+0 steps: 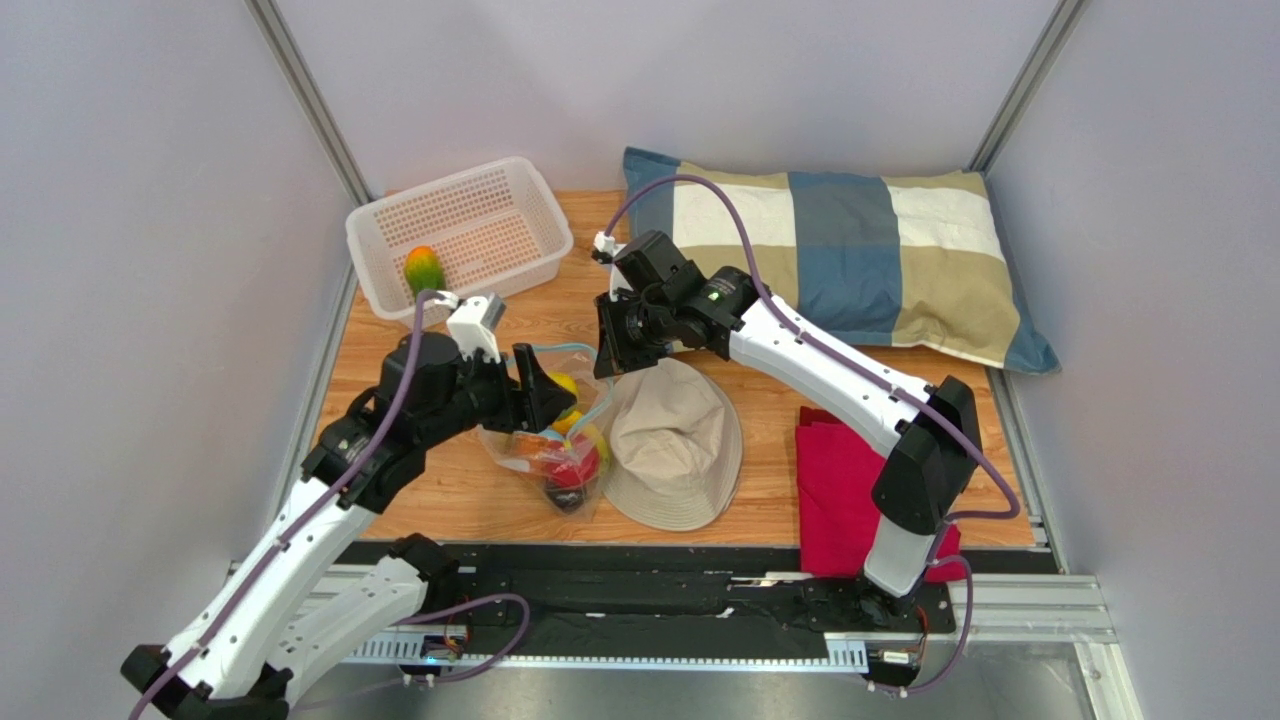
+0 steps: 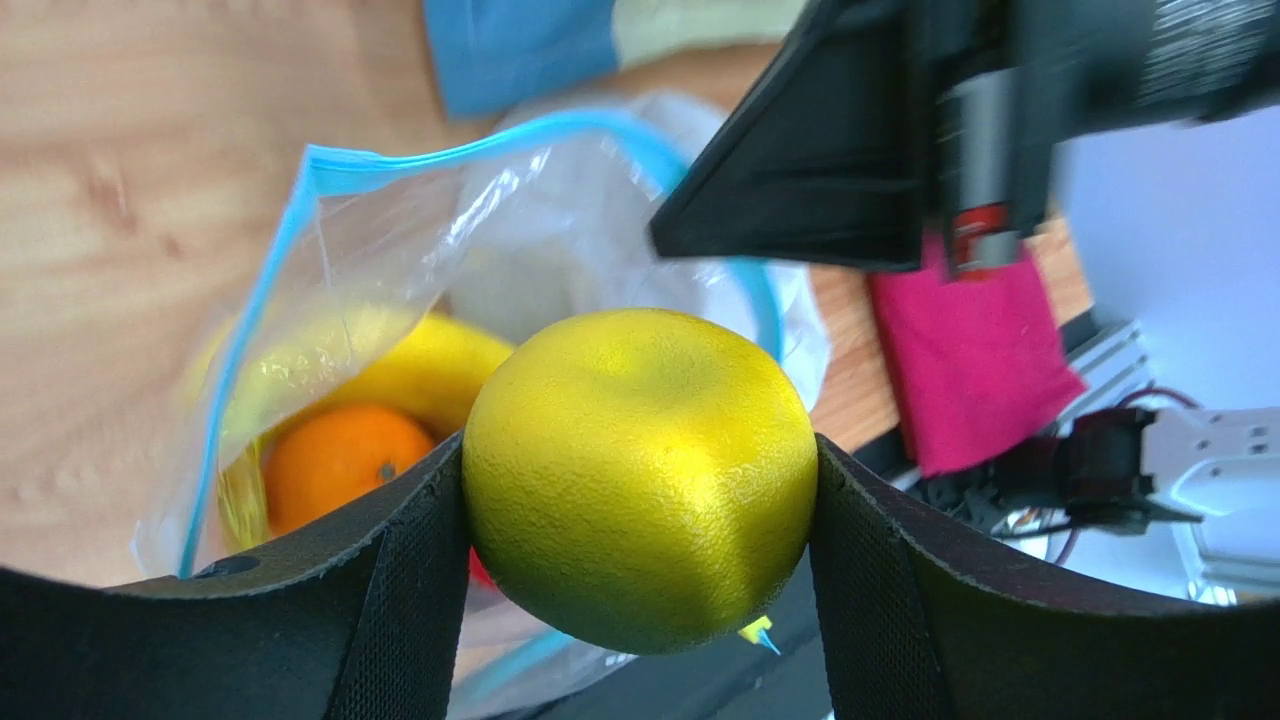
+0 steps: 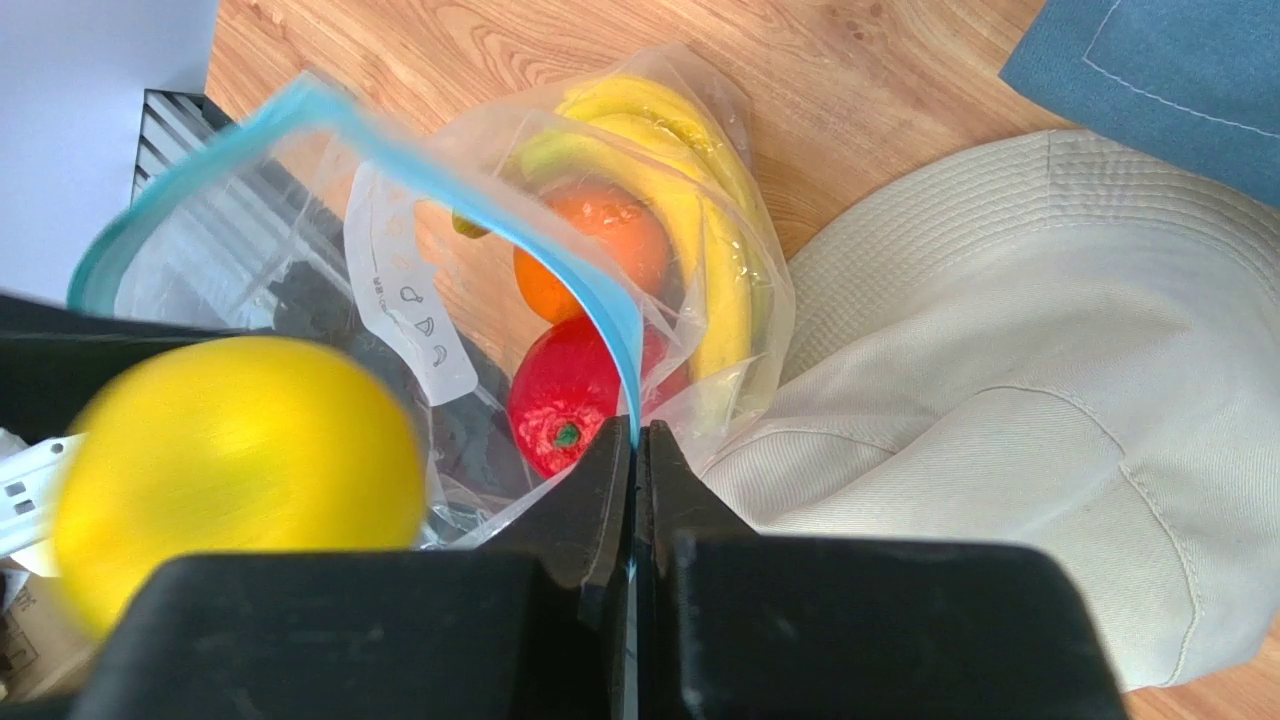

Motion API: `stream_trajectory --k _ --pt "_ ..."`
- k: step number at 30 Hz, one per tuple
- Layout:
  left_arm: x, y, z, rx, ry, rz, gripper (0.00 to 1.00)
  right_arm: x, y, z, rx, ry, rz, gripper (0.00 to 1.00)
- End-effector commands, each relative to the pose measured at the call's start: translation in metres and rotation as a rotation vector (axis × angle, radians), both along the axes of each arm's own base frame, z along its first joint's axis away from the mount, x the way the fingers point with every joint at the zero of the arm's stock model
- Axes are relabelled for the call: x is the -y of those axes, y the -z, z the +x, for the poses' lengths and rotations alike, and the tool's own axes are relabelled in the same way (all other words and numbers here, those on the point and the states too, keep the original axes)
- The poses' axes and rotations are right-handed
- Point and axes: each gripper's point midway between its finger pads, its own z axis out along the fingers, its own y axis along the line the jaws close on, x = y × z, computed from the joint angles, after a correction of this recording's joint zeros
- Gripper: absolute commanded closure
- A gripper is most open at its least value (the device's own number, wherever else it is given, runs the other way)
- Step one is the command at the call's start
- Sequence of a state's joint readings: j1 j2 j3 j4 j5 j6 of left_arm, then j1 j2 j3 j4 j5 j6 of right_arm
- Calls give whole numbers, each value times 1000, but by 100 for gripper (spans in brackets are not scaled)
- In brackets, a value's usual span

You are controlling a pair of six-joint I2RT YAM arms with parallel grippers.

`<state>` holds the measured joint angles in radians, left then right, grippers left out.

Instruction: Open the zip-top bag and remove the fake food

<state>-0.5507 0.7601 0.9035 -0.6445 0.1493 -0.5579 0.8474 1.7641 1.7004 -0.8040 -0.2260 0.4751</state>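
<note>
The clear zip-top bag (image 1: 553, 450) lies on the wooden table with its blue-rimmed mouth (image 2: 451, 158) held open. My right gripper (image 3: 634, 450) is shut on the bag's blue zip strip (image 3: 496, 210) and holds that edge up. My left gripper (image 2: 639, 495) is shut on a yellow-green round fruit (image 2: 642, 473) just above the bag's mouth; it also shows in the right wrist view (image 3: 233, 465). Inside the bag lie yellow bananas (image 3: 676, 165), an orange (image 3: 594, 240) and a red apple (image 3: 568, 398). A green-orange mango (image 1: 424, 270) lies in the white basket (image 1: 511, 195).
A beige hat (image 1: 679, 443) lies right of the bag, touching it. A red cloth (image 1: 842, 480) lies at the right front. A checked pillow (image 1: 857, 248) fills the back right. The grey walls stand close on both sides.
</note>
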Motion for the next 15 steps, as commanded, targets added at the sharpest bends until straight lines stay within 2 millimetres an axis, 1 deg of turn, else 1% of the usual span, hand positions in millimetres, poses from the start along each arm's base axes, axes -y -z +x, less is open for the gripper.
stream_trajectory --k 1,3,4,5,6,7,8,9,10,11,12,13,14,15 --pt "1 -48 27 235 -38 -53 100 1 -4 8 40 4 1 100" --pt "-5 -62 43 287 -100 -54 100 1 -4 8 38 4 2 100" --pt "-6 -64 54 285 -127 -46 100 1 -4 7 34 3 3 100" --pt "-12 -66 64 284 -175 -48 100 0 -4 7 31 -1 6 100" --pt "-14 -73 74 296 -199 -63 100 1 -4 6 24 -1 2 100" --pt "-13 -72 87 284 -218 -61 100 0 -3 6 22 -4 0 100" --pt "-16 -72 98 274 -249 -71 100 -1 -4 6 21 -8 2 100" --pt "-25 -83 112 290 -295 -84 100 0 -3 5 15 -10 -5 100" --pt "-28 -70 130 243 -324 -65 100 0 -4 5 15 -12 -5 100" --pt "-37 -66 144 227 -384 -52 100 0 -6 5 15 -13 -3 100" --pt "-51 -75 158 231 -441 -49 100 0 -4 4 11 -14 -9 100" --pt "-55 -57 176 177 -473 -16 100 0 -6 4 14 -17 -7 100" --pt "-63 -51 187 160 -509 4 100 -1 -6 3 10 -22 -7 100" --pt "-72 -57 199 159 -542 17 100 0 -7 3 8 -21 -11 100"
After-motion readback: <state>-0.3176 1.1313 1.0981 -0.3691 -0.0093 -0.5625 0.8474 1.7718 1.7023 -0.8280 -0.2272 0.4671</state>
